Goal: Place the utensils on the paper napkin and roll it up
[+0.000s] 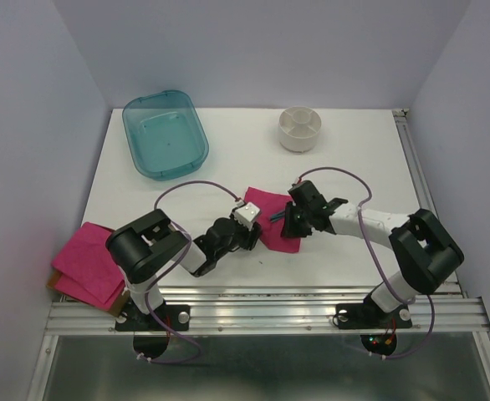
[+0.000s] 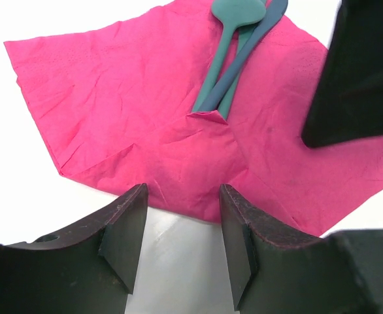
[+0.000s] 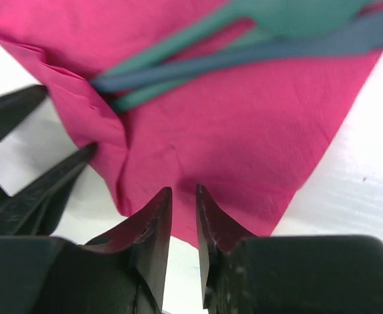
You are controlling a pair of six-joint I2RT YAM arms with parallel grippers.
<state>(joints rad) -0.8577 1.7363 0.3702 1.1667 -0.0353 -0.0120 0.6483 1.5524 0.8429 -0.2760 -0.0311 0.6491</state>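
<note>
The paper napkin (image 1: 272, 219) lies flat and creased on the table between my two grippers. The teal utensils (image 2: 234, 59) lie together on it, their handle ends tucked under a small fold at its middle; they also show in the right wrist view (image 3: 244, 46). My left gripper (image 2: 182, 222) is open and empty, its tips at the napkin's near edge (image 2: 146, 111). My right gripper (image 3: 183, 203) is open by a narrow gap and empty, its tips over the napkin. In the top view, the left gripper (image 1: 249, 227) and the right gripper (image 1: 291, 224) flank the napkin.
A teal plastic tub (image 1: 165, 134) stands at the back left. A white round container (image 1: 300, 129) stands at the back right. A pile of pink napkins (image 1: 86, 263) lies at the table's front left edge.
</note>
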